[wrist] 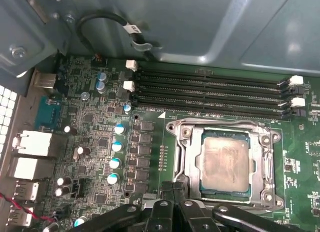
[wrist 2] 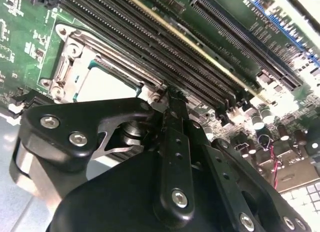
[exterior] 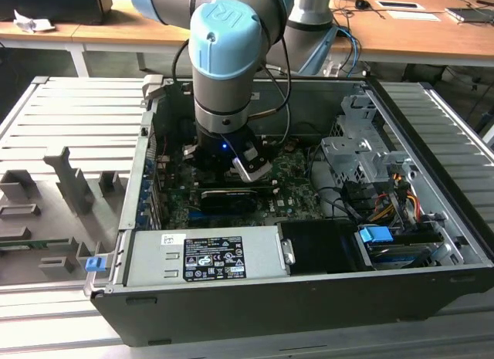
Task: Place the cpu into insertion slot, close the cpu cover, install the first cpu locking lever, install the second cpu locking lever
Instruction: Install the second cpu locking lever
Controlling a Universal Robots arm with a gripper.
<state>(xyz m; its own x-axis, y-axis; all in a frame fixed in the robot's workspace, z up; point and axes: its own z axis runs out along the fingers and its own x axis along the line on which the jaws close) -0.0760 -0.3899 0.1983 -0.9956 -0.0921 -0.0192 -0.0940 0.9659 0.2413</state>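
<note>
In the first wrist view, the black 2-fingered gripper (wrist: 172,188) is closed on nothing, touching the edge of the thin silver metal cpu cover (wrist: 186,157). The pale silvery-grey square cpu (wrist: 225,159) sits in the square black insertion slot (wrist: 192,189).

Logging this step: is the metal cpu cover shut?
Shut: the silver cpu cover lies flat around the pale square cpu.
</note>
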